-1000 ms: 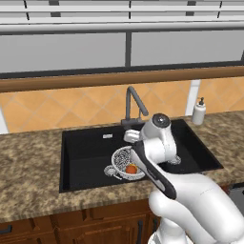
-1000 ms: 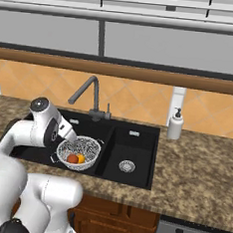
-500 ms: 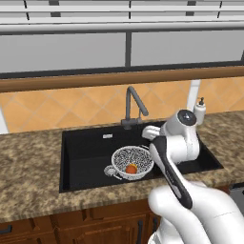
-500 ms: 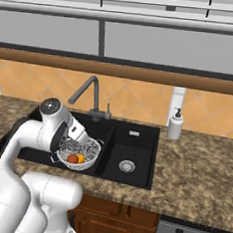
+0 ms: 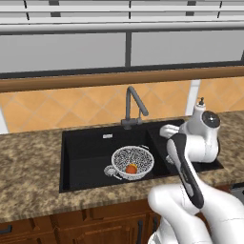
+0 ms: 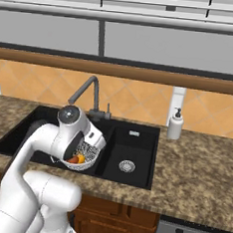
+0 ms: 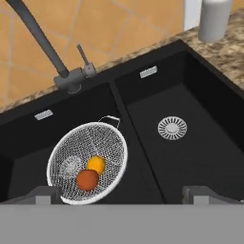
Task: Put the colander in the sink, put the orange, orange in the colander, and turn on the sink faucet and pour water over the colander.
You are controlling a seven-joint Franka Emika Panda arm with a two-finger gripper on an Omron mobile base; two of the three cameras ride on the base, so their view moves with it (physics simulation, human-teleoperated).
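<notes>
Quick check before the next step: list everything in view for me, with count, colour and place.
sink: one, black, two basins, set in the counter
colander: one, white-grey mesh, in the larger basin
oranges: two, one reddish, one yellower, touching, inside the colander
sink faucet: one, dark grey, behind the basins; no stream visible
soap bottle: one, white, on the counter beside the smaller basin
counter: brown speckled stone
pincer: open, empty, above the sink
</notes>
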